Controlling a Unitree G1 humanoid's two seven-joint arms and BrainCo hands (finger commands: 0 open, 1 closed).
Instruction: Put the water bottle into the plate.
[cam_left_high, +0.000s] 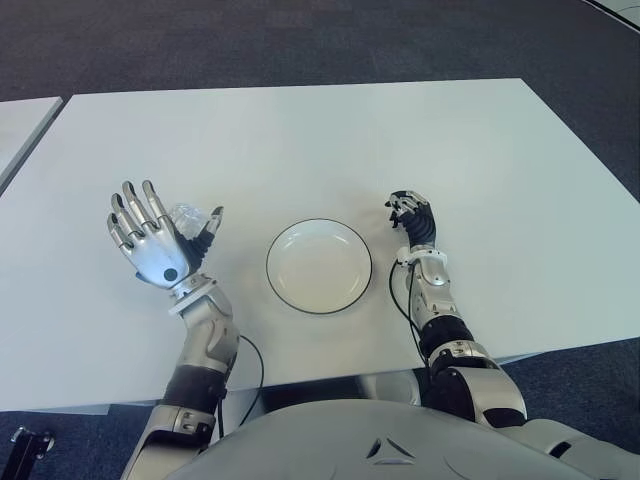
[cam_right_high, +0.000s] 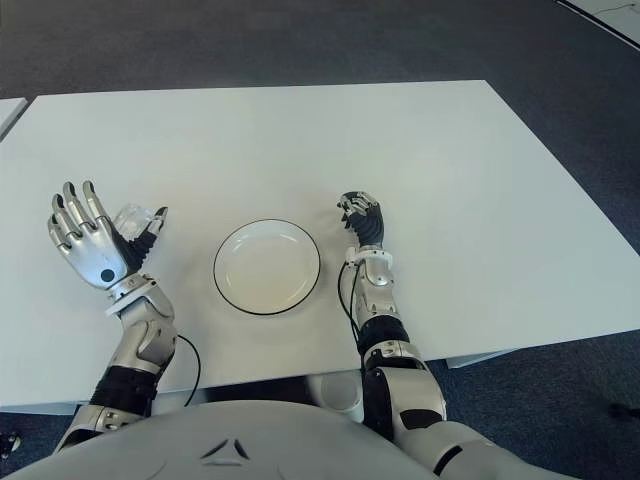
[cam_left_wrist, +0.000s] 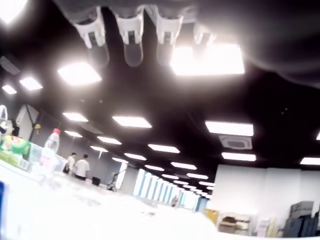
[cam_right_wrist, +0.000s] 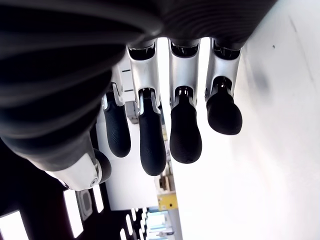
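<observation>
Lying left of centre behind the raised, spread-fingered left robot hand (cam_left_high: 150, 238), the water bottle (cam_left_high: 190, 216) is ungrasped, the plate (cam_left_high: 319, 266) bare and the right robot hand (cam_left_high: 413, 218) loosely curled, empty.

1. Both eye views look steeply down from the head at the white table (cam_left_high: 320, 140), sharing the plate (cam_left_high: 319, 266) (slightly offset between them).
2. The left wrist view faces upward, toward ceiling lights, seemingly.
3. The right wrist view sits close behind its own fingers (cam_right_wrist: 186, 131), above the tabletop.
</observation>
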